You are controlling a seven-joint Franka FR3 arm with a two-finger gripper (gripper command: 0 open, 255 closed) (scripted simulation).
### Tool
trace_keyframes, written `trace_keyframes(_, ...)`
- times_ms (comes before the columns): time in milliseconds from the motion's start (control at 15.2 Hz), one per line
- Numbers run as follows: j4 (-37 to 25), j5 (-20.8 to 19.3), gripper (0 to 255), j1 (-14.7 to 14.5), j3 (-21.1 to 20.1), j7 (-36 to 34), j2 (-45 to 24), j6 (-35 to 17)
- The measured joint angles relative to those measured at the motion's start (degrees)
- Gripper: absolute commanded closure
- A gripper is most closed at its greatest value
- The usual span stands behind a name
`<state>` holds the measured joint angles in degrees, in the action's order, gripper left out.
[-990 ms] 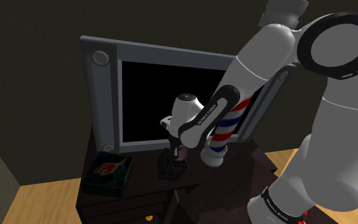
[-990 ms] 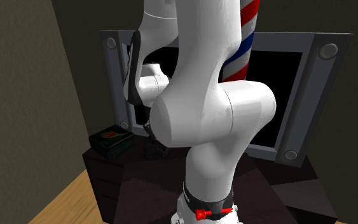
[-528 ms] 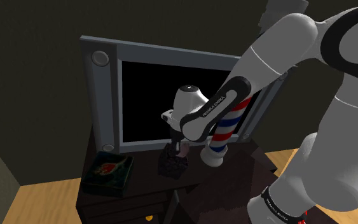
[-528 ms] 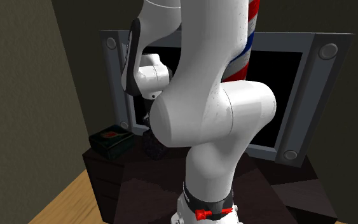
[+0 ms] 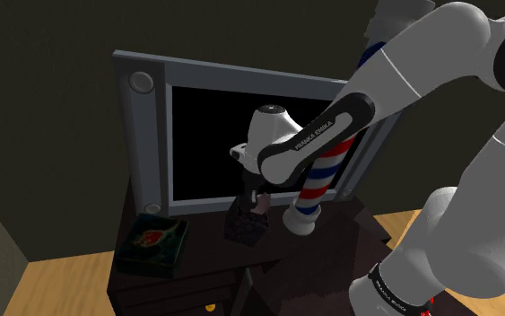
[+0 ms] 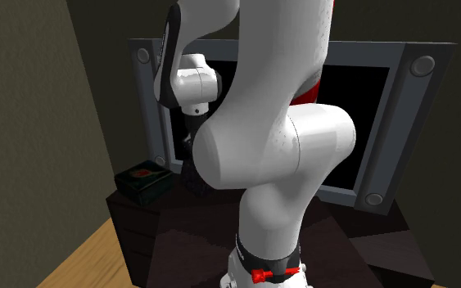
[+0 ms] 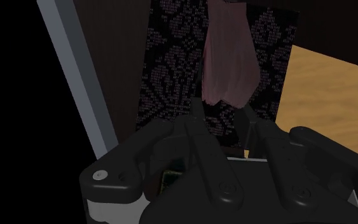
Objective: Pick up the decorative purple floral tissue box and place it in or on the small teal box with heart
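The jaws are closed on the pink tissue [image 7: 228, 60] that sticks out of the dark, purple-patterned tissue box [image 7: 171, 63], pinching it from both sides, as I read it on the wrist view. On the shoulder view the tissue box [image 5: 244, 223] hangs tilted under the hand, over the dark counter [image 5: 340, 238]. I cannot tell whether its base is clear of the surface. It sits between the striped barber pole [image 5: 317, 184] and the dark green box with a red heart [image 5: 154, 242], closer to the pole and apart from the heart box. That heart box [image 6: 142, 180] rests flat near the counter's corner, in front of the grey frame [image 5: 147, 144] around a black area. The white arm [image 5: 394, 72] reaches in from the shoulder view's right. Wooden floor [image 5: 62, 278] lies below the counter.
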<state>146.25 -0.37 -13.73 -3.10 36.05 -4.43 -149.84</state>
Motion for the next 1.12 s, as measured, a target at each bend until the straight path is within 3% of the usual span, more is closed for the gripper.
trace_keyframes(660, -1.3, 0.7, 255, 0.0, -0.1, 0.5, 6.9, 8.2)
trace_keyframes(1122, -13.4, -0.2, 255, -2.8, -2.8, -5.6, -0.3, 13.2)
